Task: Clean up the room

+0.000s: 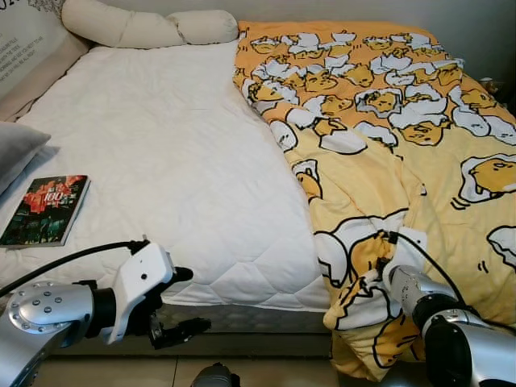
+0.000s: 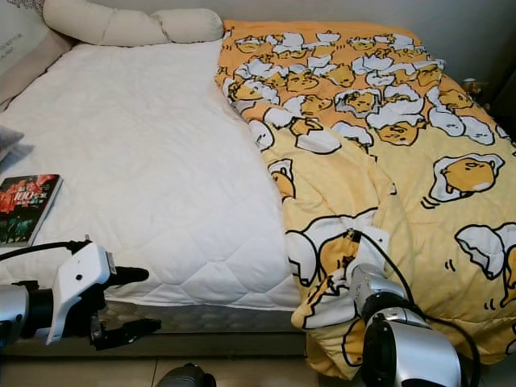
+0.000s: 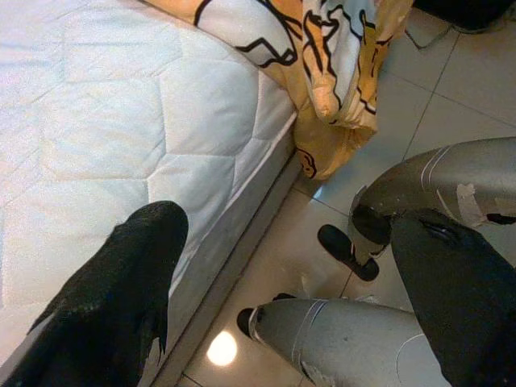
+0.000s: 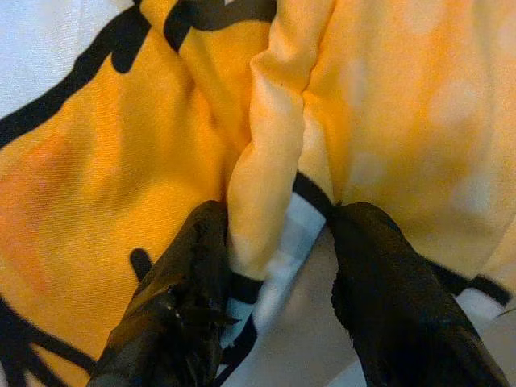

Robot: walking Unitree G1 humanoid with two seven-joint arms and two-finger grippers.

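Home bedroom: bed with white quilted mattress (image 1: pixel 161 161), yellow cartoon-print duvet (image 1: pixel 387 121), bolster pillows (image 1: pixel 145 28) at far end, tiled floor (image 3: pixel 451 89).

Hidden and cropped parts around the bed

The right end effector (image 1: pixel 372 270) is buried in the yellow quilt (image 1: pixel 403 161), so its fingertips cannot be made out from the head views; the right wrist view shows a fold of cloth between the black fingers (image 4: pixel 173 306). The quilt runs off the right edge. The book (image 1: pixel 44 211) has cover lettering too small to read. The grey pillow (image 1: pixel 16 149) is cut by the left edge, and the left arm's elbow leaves the frame.
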